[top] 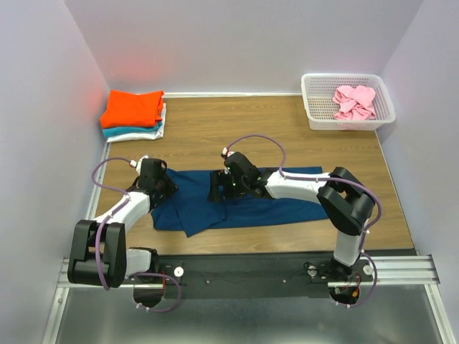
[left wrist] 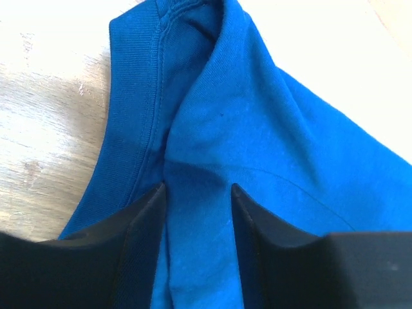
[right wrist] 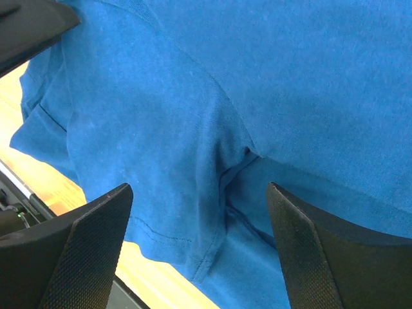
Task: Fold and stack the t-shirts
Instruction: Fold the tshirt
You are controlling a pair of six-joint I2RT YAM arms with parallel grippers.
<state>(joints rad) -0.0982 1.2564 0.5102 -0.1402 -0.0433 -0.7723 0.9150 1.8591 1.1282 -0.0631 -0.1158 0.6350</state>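
Blue shirt (top: 287, 208) lay spread across the surface (top: 287, 136). Left fingers (left wrist: 129, 257) straddled a ridge by its collar (left wrist: 138, 96), pinching or not, couldn't tell. Right fingers (right wrist: 90, 244) hung wide apart over a sleeve (right wrist: 148, 161).

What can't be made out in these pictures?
- Left wrist view: whether the left claw pinches the dark blue cotton t-shirt; cloth fills the gap.
- Top view: how many garments lie under the orange folded t-shirt; too small.
- Top view: pink crumpled cloth in the white plastic lattice basket; piece count unclear.
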